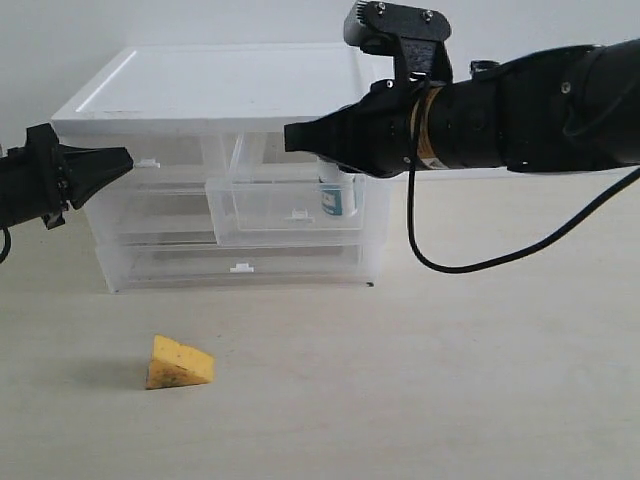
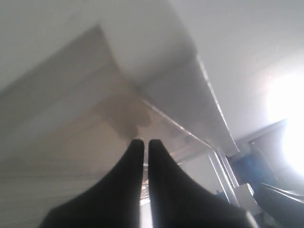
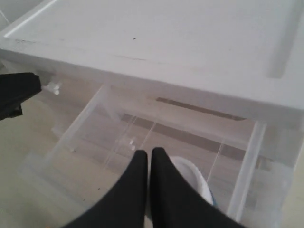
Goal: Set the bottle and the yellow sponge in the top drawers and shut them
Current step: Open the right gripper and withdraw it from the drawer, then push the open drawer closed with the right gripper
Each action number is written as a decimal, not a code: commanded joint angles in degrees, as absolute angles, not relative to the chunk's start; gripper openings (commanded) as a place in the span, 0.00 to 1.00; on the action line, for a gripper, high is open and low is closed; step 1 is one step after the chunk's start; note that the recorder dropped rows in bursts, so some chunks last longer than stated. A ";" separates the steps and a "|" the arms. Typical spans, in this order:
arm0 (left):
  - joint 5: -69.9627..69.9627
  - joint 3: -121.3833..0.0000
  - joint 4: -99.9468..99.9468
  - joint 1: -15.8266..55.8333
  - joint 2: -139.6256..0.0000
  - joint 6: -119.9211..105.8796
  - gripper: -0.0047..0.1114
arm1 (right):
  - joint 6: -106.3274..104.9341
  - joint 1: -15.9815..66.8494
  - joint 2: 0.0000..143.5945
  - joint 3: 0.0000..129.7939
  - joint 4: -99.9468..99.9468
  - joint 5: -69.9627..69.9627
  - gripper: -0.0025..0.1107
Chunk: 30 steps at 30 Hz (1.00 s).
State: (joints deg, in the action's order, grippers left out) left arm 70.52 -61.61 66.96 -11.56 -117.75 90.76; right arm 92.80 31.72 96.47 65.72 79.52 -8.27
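The teal bottle [image 1: 337, 196] with its white cap [image 3: 194, 176] stands upright at the right end of the right top drawer [image 1: 262, 208], which is pulled out. My right gripper [image 1: 291, 137] hangs shut and empty just above that drawer [image 3: 247, 175], beside the bottle; its fingertips [image 3: 140, 155] are pressed together. The left top drawer [image 1: 172, 176] is pushed in. My left gripper [image 1: 126, 160] is shut on nothing, its tip just left of that drawer's white tab handle [image 1: 148, 162]. The yellow sponge [image 1: 178, 364] lies on the table in front of the cabinet.
The cabinet's white top [image 1: 220, 85] lies under the right arm. Two full-width clear drawers [image 1: 240, 262] below are pushed in. A black cable [image 1: 450, 262] loops down from the right arm. In the left wrist view my left gripper [image 2: 142, 142] is close against the blurred cabinet.
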 commanded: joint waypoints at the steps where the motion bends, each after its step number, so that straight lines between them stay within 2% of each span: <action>1: 69.96 -61.96 66.36 -11.31 -117.62 90.39 0.07 | 93.06 31.53 98.75 65.15 80.05 -9.73 0.02; 21: 69.96 -61.96 66.35 -11.31 -117.62 90.39 0.07 | 96.14 33.83 96.93 69.96 83.91 -28.51 0.02; 26: 69.96 -61.96 66.35 -11.31 -117.62 90.39 0.07 | 109.82 33.83 95.96 69.23 99.95 -31.19 0.02; 30: 69.96 -61.96 66.23 -11.31 -117.62 90.39 0.07 | 109.75 33.83 95.74 64.97 99.95 -33.01 0.02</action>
State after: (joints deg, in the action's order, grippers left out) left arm 70.41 -61.61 66.96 -11.56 -117.75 90.76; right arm 108.63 33.72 96.45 67.19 97.66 -31.94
